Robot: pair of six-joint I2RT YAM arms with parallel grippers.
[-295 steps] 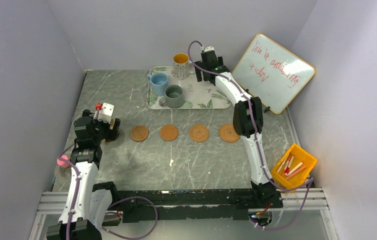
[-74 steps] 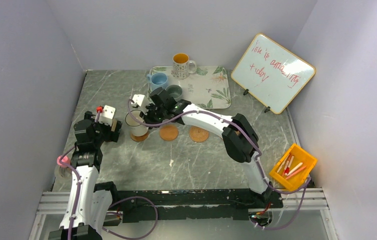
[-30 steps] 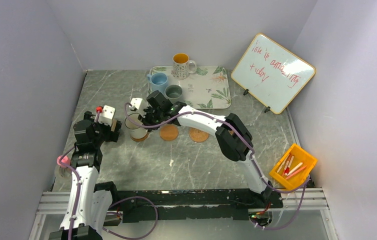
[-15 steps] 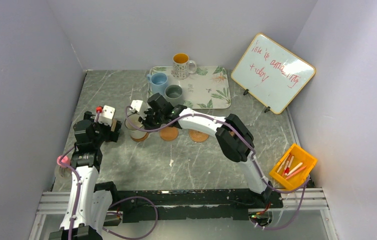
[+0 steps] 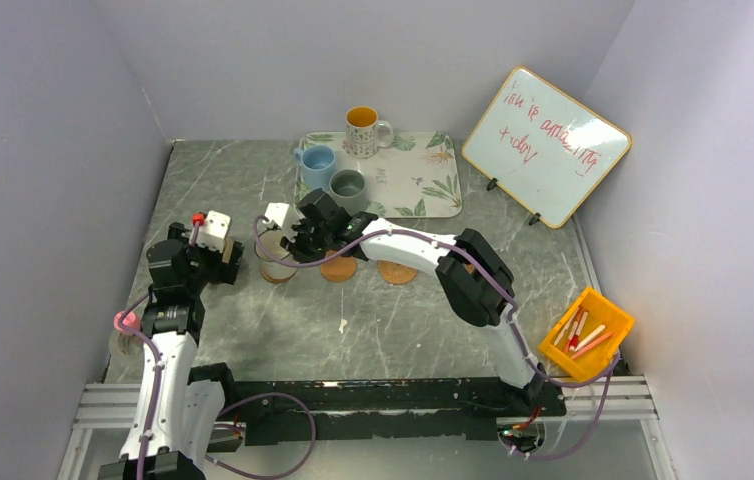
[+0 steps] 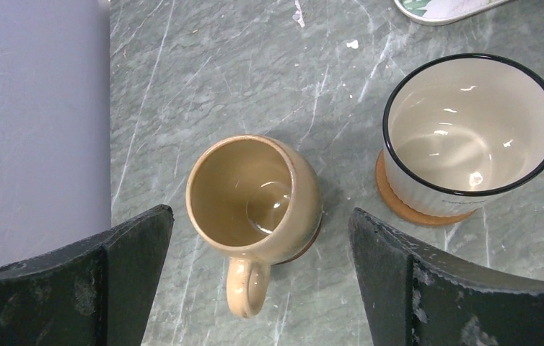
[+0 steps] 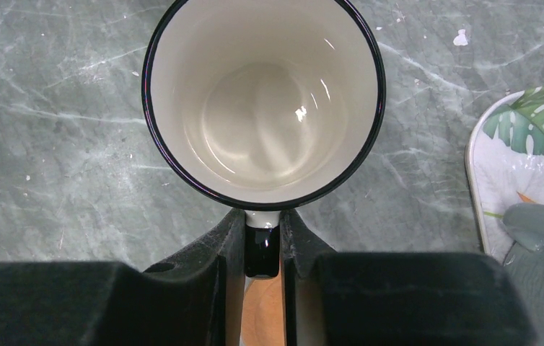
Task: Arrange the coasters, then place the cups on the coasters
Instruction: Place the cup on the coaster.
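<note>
Left wrist shows two cups [image 6: 251, 198], two coasters [image 6: 397, 207].

Tan cup [image 6: 255, 202]; white cup [image 7: 265, 101], black rim; leaf-print tray [image 5: 423, 185].

This is looking like a robotics lab cell: plain walls [image 5: 43, 150] are boxing in a marbled desk [image 5: 253, 330]. Two arms [image 5: 508, 335] are standing on an aluminium rail [image 5: 93, 400], a whiteboard [image 5: 548, 145] leaning alongside.
</note>
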